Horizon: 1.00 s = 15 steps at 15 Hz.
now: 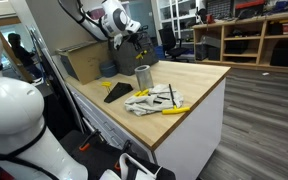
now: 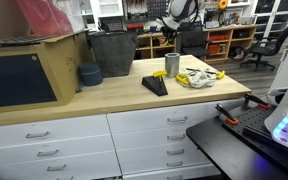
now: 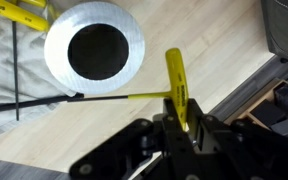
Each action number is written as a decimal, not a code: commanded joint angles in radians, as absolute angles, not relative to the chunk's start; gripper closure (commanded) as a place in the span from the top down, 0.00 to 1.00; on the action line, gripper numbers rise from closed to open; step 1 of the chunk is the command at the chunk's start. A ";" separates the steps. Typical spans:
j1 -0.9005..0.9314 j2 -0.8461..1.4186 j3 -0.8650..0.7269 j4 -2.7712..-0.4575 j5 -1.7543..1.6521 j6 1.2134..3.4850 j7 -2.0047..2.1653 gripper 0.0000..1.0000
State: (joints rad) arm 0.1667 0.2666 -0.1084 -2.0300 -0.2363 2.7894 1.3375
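Note:
My gripper [image 3: 181,118] is shut on the yellow T-handle of a hex key [image 3: 175,82]. Its thin black shaft runs out to the left, just below the rim of a metal cup [image 3: 56,58]. The cup stands open-mouthed on the wooden countertop [image 3: 219,45], ahead and to the left of the fingers. In both exterior views the gripper [image 1: 135,45] [image 2: 172,32] hangs above the cup [image 1: 142,77] [image 2: 172,65]. A white cloth [image 3: 9,105] with more yellow-handled tools [image 3: 14,12] lies beside the cup.
Yellow tools [image 1: 174,109] lie on the cloth [image 2: 197,77] near the counter's end. A black wedge [image 2: 155,85], a blue bowl [image 2: 89,74], a dark bin [image 2: 111,52] and a cardboard box [image 2: 24,65] stand further along. The counter edge [image 3: 249,85] runs close by.

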 commanded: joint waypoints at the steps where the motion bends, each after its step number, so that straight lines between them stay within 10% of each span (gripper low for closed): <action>1: 0.171 0.340 -0.099 -1.936 -0.188 2.757 1.329 0.04; 15: 0.155 0.282 -0.055 -2.146 0.006 3.039 1.219 0.04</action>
State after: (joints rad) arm 0.1845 0.3577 -0.0910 -2.0104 -0.0609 2.9542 1.2993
